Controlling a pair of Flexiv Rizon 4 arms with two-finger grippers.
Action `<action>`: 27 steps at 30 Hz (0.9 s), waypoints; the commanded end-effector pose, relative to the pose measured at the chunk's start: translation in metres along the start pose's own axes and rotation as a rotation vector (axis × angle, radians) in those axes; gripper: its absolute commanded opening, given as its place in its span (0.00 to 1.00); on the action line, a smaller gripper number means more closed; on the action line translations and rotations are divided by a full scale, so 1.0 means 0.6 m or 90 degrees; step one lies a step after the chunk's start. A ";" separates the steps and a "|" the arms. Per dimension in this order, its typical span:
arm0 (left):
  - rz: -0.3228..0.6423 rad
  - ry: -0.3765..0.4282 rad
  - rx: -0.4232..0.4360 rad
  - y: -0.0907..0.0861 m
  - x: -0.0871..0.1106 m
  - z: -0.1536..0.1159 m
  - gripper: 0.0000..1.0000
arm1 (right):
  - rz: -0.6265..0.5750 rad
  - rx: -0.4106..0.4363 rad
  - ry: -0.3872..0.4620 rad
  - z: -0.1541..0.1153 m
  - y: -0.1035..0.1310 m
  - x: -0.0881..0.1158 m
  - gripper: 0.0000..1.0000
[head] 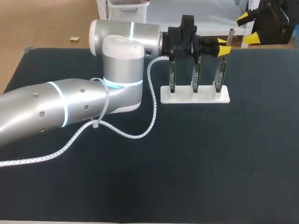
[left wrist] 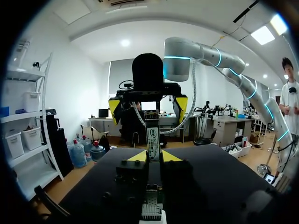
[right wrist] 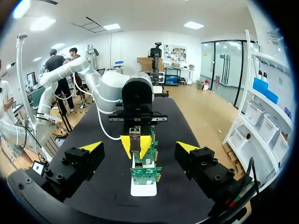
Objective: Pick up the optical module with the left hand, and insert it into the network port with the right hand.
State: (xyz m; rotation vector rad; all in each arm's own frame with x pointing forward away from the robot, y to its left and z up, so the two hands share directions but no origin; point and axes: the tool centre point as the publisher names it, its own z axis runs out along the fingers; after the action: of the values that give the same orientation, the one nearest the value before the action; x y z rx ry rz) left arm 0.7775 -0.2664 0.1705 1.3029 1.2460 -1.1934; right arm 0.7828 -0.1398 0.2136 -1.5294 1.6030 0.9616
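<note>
Left arm [head: 51,105] holds the module [left wrist: 153,137] pinched tight in its fingers [head: 225,50], just above the boards [right wrist: 145,173]. Right fingers [head: 252,37] gape wide, holding nothing. I think a crooked handover could tilt or drop the module.

A black table [head: 196,163] fills most of the head view. Its matte top is dark and even, and its far edge runs across the upper part of the frame. On it, right of centre in the upper half, lies a long white stand [head: 205,97], flat, lengthwise left to right, set in from the far edge.
</note>
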 end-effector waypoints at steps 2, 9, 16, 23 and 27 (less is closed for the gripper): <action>0.000 0.001 0.000 0.000 -0.001 0.000 0.00 | 0.013 0.000 0.008 0.009 0.003 -0.007 1.00; 0.000 0.001 0.000 0.000 -0.001 0.000 0.00 | 0.021 -0.007 0.007 0.015 0.000 -0.016 1.00; 0.000 0.001 0.000 0.000 -0.001 0.000 0.00 | 0.024 -0.018 0.013 0.022 -0.001 -0.019 1.00; 0.000 0.001 0.000 0.000 -0.001 0.000 0.00 | 0.030 -0.016 0.019 0.028 -0.001 -0.020 1.00; 0.000 0.001 0.000 0.000 -0.001 0.000 0.00 | 0.032 -0.014 0.020 0.030 0.000 -0.020 1.00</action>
State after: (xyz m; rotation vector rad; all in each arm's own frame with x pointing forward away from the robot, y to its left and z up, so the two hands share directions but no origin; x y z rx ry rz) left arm 0.7775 -0.2664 0.1705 1.3030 1.2460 -1.1934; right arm 0.7821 -0.1197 0.2158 -1.5320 1.6622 0.9910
